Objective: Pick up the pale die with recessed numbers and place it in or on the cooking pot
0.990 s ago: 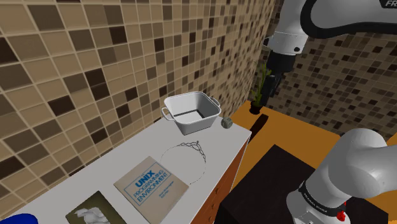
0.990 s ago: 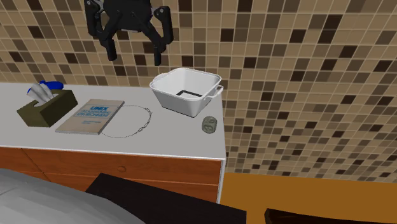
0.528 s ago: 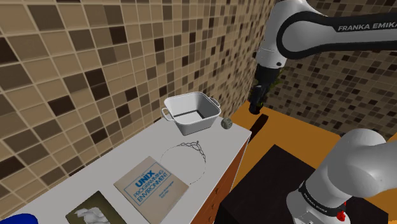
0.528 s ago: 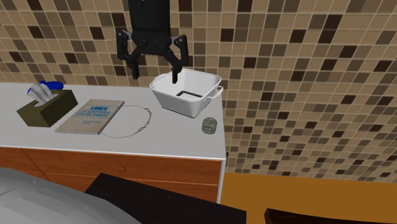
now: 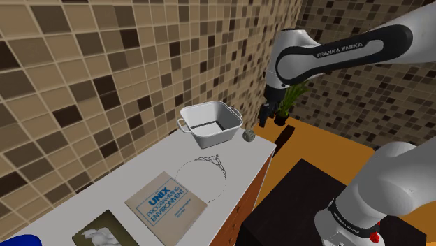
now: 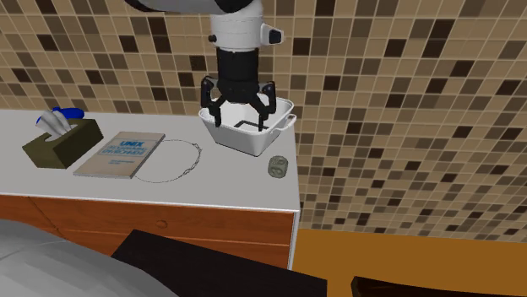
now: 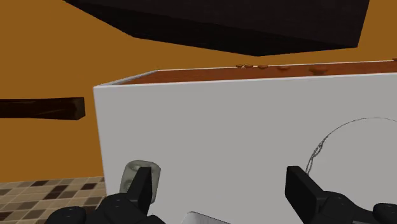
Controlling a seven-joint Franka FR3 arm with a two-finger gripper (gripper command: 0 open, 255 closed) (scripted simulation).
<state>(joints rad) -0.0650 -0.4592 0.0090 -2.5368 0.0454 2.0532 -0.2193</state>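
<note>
Claw (image 6: 241, 122) spread; die (image 6: 277, 166) on cntr (image 6: 211, 192) nr pot (image 6: 245, 142).

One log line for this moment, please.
gripper: open, empty | die: on counter beside pot, not grasped | pot: empty

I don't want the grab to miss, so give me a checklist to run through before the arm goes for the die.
1. Claw open: ok, fingers apart.
2. Claw empty: ok.
3. Die free on the white countertop, apart from the pot: ok.
4. Die centred between the fingers: not ok; in the wrist view it sits at one finger.
5. Pot upright, mouth open: ok.
6. Necklace clear of the die: ok.
</note>
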